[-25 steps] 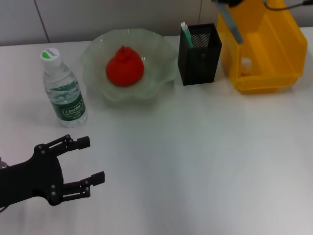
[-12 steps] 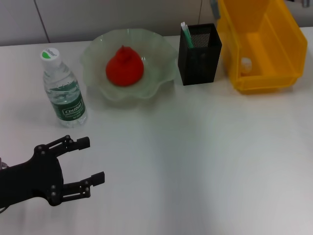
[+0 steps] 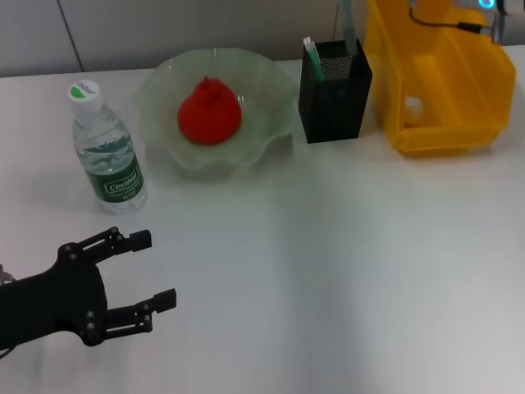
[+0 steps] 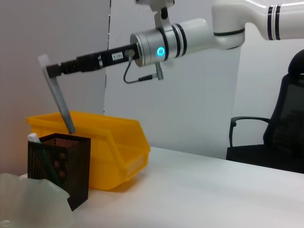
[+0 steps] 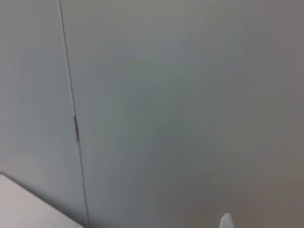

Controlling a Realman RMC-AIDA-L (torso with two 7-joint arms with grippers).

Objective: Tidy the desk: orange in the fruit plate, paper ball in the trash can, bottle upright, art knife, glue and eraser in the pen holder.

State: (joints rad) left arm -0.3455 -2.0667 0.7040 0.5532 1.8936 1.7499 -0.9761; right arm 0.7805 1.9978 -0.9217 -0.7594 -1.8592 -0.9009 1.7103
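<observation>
My right gripper [image 4: 51, 70] is shut on the grey art knife [image 4: 60, 103]. The knife hangs slanted, blade end down, just above the black mesh pen holder [image 4: 60, 167] [image 3: 332, 82]. In the head view only a sliver of the art knife [image 3: 349, 20] shows. A green-and-white stick [image 3: 312, 58], perhaps the glue, stands in the holder. The orange [image 3: 209, 112] lies in the pale green fruit plate [image 3: 271, 86]. Left of the plate the bottle [image 3: 105, 148] stands upright. A small white lump, likely the paper ball [image 3: 413, 107], lies in the yellow bin [image 3: 459, 131]. The eraser is out of view. My left gripper [image 3: 141, 271] rests open at the front left.
The yellow bin stands close to the right of the pen holder, and the right arm [image 3: 484, 8] reaches in over it. A black office chair [image 4: 280, 128] stands beyond the table. The right wrist view shows mostly a grey wall.
The right arm has carried the art knife left, from over the yellow bin to above the pen holder. The left arm has not moved.
</observation>
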